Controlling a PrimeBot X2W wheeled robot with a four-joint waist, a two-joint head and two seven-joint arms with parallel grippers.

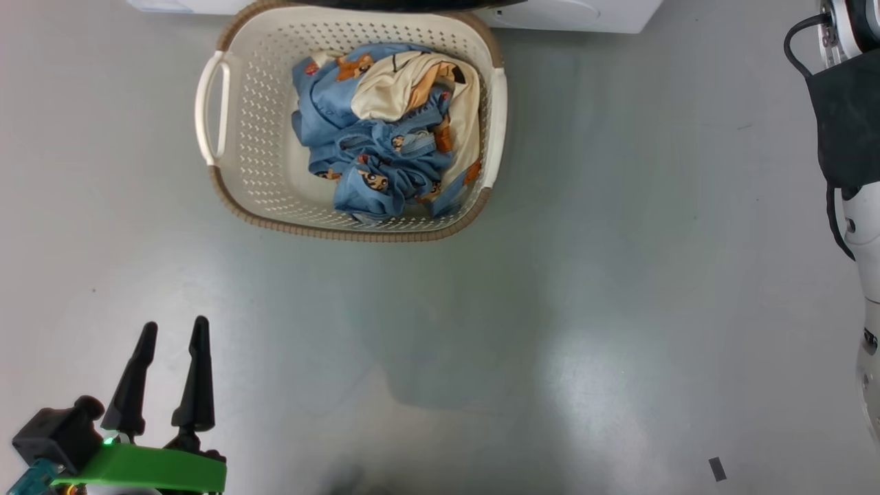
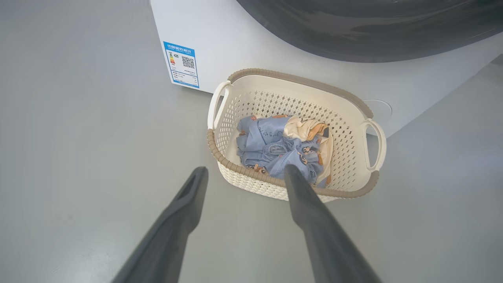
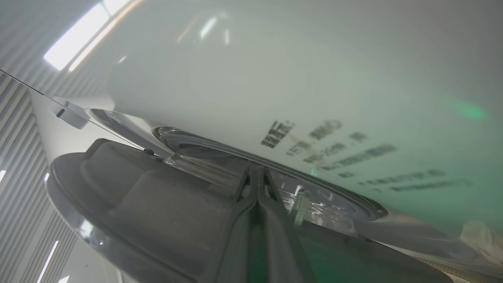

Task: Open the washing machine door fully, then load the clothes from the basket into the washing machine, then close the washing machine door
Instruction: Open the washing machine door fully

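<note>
The cream basket [image 1: 254, 137] stands on the floor against the white washing machine [image 1: 570, 14], and light-blue and cream clothes [image 1: 385, 151] lie heaped inside it. My left gripper [image 1: 173, 328] hangs open and empty over the floor, well short of the basket [image 2: 353, 118] and the clothes [image 2: 275, 149]. In the left wrist view the left gripper [image 2: 245, 169] points at the basket's near rim. The door's black rim [image 2: 373, 31] juts out above the basket. My right gripper [image 3: 257, 177] is shut, its tips lying along the door's dark grey inner face [image 3: 149, 196] near the machine's front [image 3: 275, 78].
A blue label [image 2: 180, 65] marks the machine's lower front corner. My right arm [image 1: 856, 137], in its black cover, reaches up along the right edge of the head view. Grey floor [image 1: 550, 309] spreads around the basket. A small dark mark [image 1: 717, 469] lies at the lower right.
</note>
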